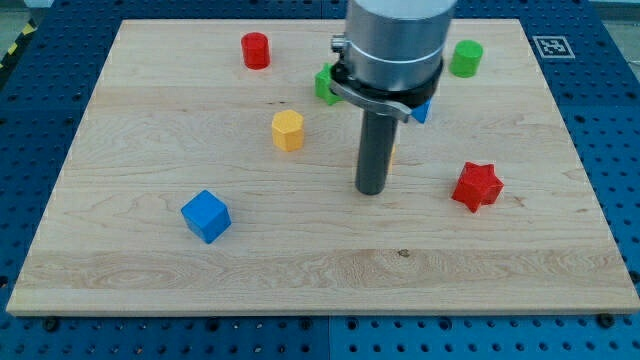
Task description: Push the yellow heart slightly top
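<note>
My tip point(371, 190) rests on the wooden board point(150, 260), a little right of the view's centre. No yellow heart shows clearly. Only a thin yellowish sliver point(392, 152) peeks out at the rod's right edge, so the heart appears hidden behind the rod. A yellow hexagon block point(288, 130) lies to the left of the rod, apart from it. A red star point(477, 186) lies to the right of my tip, about level with it.
A blue cube point(206, 216) sits at the lower left. A red cylinder point(256, 50) and a green cylinder point(465, 58) stand near the top. A green block point(324, 85) and a blue block point(423, 110) are partly hidden behind the arm.
</note>
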Motion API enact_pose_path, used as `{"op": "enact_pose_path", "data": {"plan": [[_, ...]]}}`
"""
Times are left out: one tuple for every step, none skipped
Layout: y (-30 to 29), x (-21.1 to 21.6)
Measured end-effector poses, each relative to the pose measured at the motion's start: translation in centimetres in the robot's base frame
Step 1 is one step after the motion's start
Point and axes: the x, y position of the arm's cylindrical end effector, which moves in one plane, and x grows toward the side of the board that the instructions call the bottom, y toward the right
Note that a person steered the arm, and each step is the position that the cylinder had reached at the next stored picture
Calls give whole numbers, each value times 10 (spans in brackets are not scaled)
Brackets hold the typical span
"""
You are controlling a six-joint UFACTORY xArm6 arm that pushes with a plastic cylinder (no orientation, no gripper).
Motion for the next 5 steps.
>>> {"op": "enact_pose_path", "data": {"plan": [[0, 0], [5, -3], [12, -32], [13, -42], [13, -42]]}}
